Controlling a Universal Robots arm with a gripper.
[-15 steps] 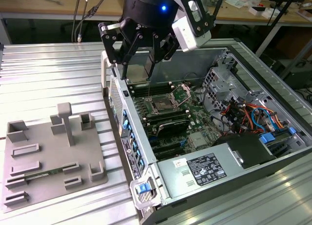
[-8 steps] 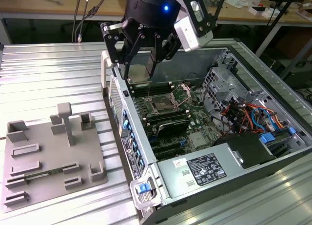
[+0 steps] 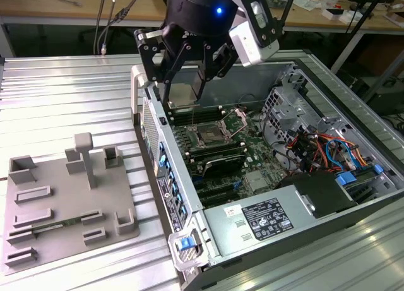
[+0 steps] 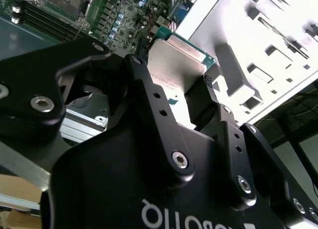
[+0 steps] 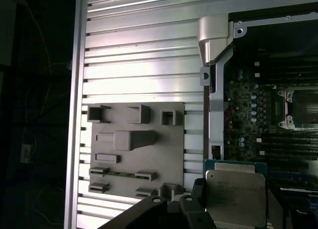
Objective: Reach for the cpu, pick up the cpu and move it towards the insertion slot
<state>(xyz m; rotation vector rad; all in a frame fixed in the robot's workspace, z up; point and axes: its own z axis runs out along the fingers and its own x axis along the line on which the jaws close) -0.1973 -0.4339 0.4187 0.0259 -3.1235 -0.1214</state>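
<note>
The cpu [image 5: 235,198] is a thin, flat square with a silvery metal lid on a green rimmed board — light and stiff by the look of it, but likely fragile on its underside and slick on that smooth lid, so the sensible hold is across two opposite edges rather than on the faces. That is how it appears to be held: in the second wrist view the gripper [image 4: 174,82] has its black fingers [image 4: 203,97] closed against the sides of the chip [image 4: 175,65], with the plate sitting between them and its faces left free (the exact contact on the far edge is hidden behind the finger links). The jaws are pinching the cpu, not spread wide. In the exterior view the gripper [image 3: 183,92] hangs above the open case [image 3: 189,196], the chip [image 3: 181,94] lifted clear of the grey fixture plate [image 3: 57,209], which lies well apart on the ribbed table [image 3: 63,101]. The slot [image 3: 211,137] — silver frame, dark centre, lever bracket raised — sits on the green board below and a little toward the exterior view's right of the held chip, not yet touched.
</note>
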